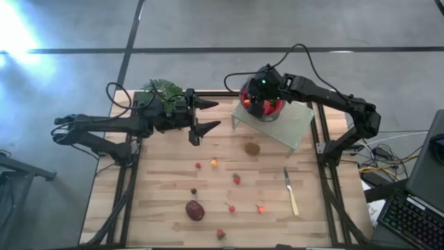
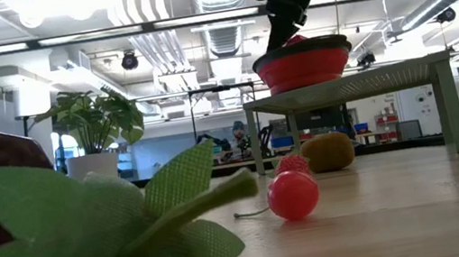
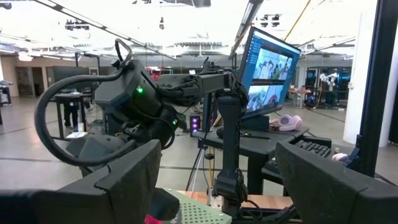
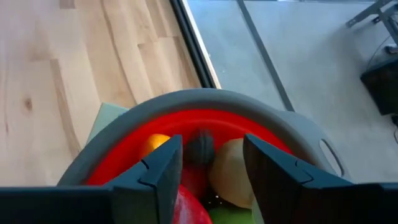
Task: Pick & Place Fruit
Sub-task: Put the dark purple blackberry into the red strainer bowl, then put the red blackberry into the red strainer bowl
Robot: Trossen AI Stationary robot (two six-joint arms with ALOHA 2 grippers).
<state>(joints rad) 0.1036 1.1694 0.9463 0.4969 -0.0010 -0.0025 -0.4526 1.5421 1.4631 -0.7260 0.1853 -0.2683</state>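
Note:
A red bowl with a grey rim (image 1: 272, 110) stands on a pale perforated stand (image 1: 295, 128) at the table's far right. It holds an orange piece (image 4: 155, 143), a tan piece (image 4: 229, 173), red and green fruit. My right gripper (image 4: 211, 155) hangs open over the bowl, pointing down, with a small dark blurred piece (image 4: 200, 148) beyond its fingers. On the table lie a kiwi (image 1: 252, 148), a maroon plum (image 1: 195, 210), several strawberries (image 1: 236, 179) and a small orange piece (image 1: 214, 163). My left gripper (image 1: 211, 116) waits open, level, by the potted plant (image 1: 163, 89).
A pale-handled knife (image 1: 291, 192) lies on the table's right half, near the stand's front leg. The stand's legs (image 2: 450, 109) rise from the table, and the kiwi (image 2: 328, 152) rests by them. Bare wood shows between the scattered pieces at mid-table.

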